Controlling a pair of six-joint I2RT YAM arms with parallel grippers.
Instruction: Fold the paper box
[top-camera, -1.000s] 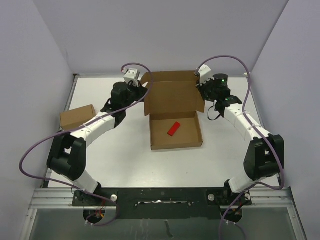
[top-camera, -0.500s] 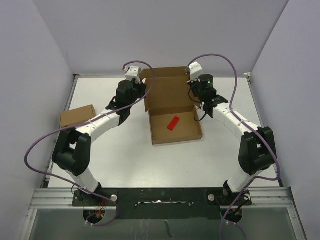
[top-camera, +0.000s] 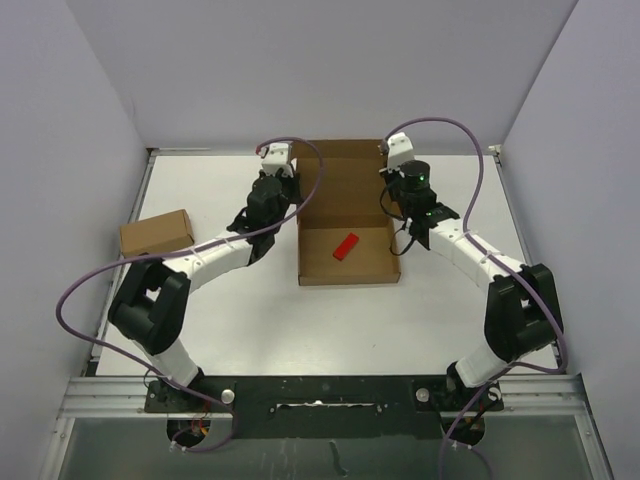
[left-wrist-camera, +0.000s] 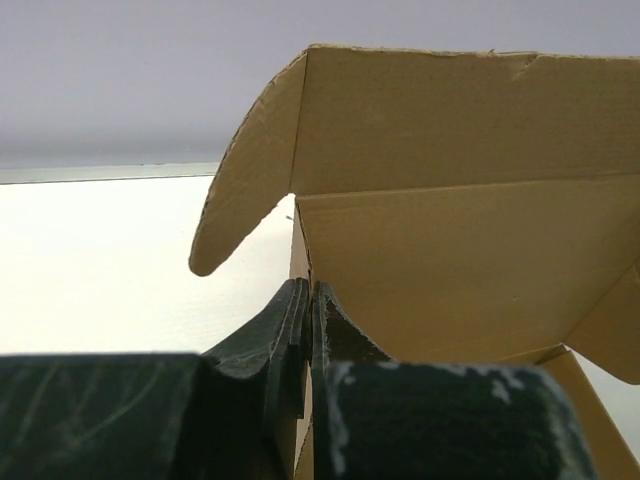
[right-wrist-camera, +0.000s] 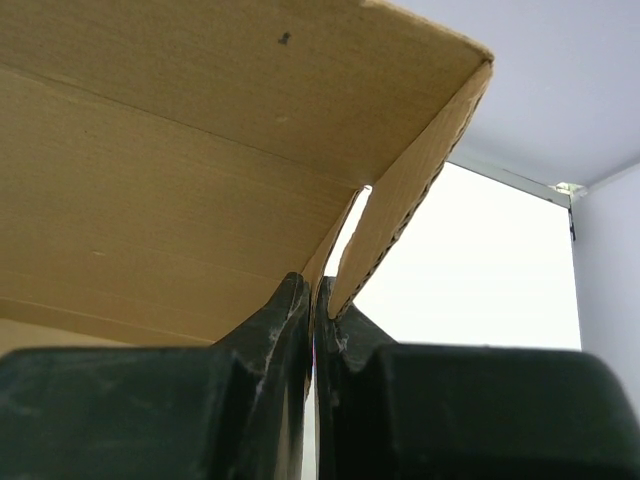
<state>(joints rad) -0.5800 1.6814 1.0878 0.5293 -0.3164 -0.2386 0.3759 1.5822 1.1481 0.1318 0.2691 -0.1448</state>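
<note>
Seen from above, a white table (top-camera: 230, 300) holds a large brown paper box (top-camera: 350, 190) at its middle, toward the far edge. The box lies open like a shallow tray, its lid standing up along the far side. A small red block (top-camera: 346, 246) rests on the tray floor. Two robot arms reach in from the near edge, one to each rear corner of the box. The left gripper (left-wrist-camera: 308, 292) sits at the left rear corner. Its wrist camera shows the two dark fingers (left-wrist-camera: 285, 320) pressed together, with the thin left edge of the raised lid pinched between them. The rest of the lid and a rounded side flap rise just beyond. The right gripper (right-wrist-camera: 312, 285) sits at the right rear corner. Its fingers (right-wrist-camera: 285, 310) are likewise closed tight on a thin cardboard edge, where the right side flap comes down to meet them, and the inside of the lid fills the view above. A much smaller cardboard box (top-camera: 156, 233) stands at the table's left edge, well apart from the arms' fingers.
</note>
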